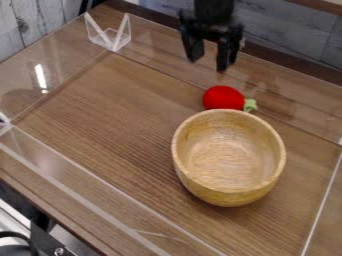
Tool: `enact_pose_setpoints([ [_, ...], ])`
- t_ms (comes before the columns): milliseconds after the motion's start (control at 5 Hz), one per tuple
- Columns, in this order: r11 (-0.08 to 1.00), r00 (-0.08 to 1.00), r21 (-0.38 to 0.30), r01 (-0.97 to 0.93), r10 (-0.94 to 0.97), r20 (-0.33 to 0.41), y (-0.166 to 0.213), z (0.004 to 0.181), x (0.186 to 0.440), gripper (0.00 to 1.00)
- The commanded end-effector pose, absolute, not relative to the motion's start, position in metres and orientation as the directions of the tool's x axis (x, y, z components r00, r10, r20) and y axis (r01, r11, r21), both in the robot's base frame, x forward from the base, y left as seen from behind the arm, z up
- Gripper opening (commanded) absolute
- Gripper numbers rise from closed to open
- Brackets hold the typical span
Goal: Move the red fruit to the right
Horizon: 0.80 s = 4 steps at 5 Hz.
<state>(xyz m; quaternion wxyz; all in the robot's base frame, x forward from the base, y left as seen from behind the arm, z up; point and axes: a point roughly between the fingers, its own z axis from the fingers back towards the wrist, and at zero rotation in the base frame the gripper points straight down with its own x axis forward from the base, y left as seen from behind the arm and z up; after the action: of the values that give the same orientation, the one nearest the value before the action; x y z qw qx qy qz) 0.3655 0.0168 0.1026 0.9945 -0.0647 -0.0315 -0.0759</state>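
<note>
The red fruit, a small bright red strawberry with a green leafy tip pointing right, lies on the wooden table just behind the wooden bowl's far rim. My gripper hangs above and slightly behind it, fingers spread open with nothing between them, clear of the fruit.
A round wooden bowl sits right of centre, close in front of the fruit. Clear acrylic walls fence the table on the left, front and right. A small clear stand is at the back left.
</note>
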Motion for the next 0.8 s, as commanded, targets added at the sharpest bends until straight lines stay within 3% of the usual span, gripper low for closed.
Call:
enact_pose_setpoints([
  [0, 0.978, 0.972, -0.097, 0.186, -0.168, 0.165, 0.002, 0.147, 0.36, 1.0],
  [600, 0.956, 0.956, -0.119, 0.269, -0.251, 0.15, -0.054, 0.151, 0.331, 1.0],
])
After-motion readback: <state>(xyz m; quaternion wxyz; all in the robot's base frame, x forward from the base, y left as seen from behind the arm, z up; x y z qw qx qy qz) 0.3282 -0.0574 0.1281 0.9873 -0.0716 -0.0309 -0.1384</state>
